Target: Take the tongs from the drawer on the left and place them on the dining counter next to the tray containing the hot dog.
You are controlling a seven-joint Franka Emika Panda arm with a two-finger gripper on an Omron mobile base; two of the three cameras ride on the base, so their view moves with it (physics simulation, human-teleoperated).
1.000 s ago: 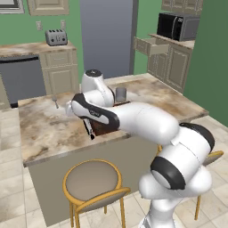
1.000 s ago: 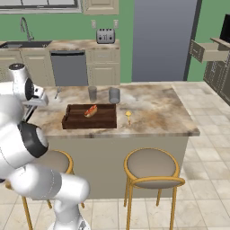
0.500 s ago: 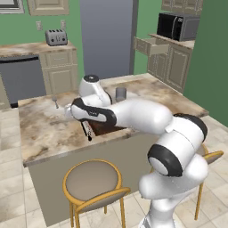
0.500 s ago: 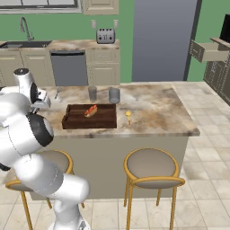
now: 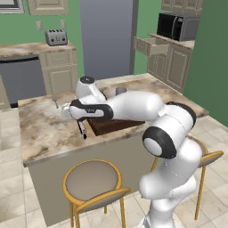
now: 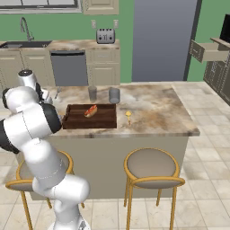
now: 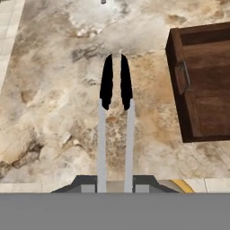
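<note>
The tongs (image 7: 116, 112) run up the hand view as two thin silver arms with black tips, held low over the marble dining counter (image 7: 54, 103). My gripper (image 7: 115, 182) is shut on their silver arms. The dark brown tray (image 7: 202, 94) lies just to the right of the tongs, a small gap apart. From the left base view the gripper (image 5: 79, 121) hangs over the counter (image 5: 44, 129) at the tray's (image 5: 111, 125) left end, with the tongs (image 5: 83, 130) pointing down. The hot dog (image 6: 90, 110) lies in the tray (image 6: 74, 122). The drawer (image 5: 150, 45) stands open at the back.
Two grey cups (image 6: 92, 93) (image 6: 114, 95) stand behind the tray. A small yellow item (image 6: 128, 115) lies to its right and a short silver utensil (image 5: 55, 103) near the counter's far left. Round stools (image 5: 91, 182) (image 6: 152, 168) stand against the counter's near side.
The arm has swung a little further left along the counter with the tongs still in the gripper. The tray and cups have stayed put.
</note>
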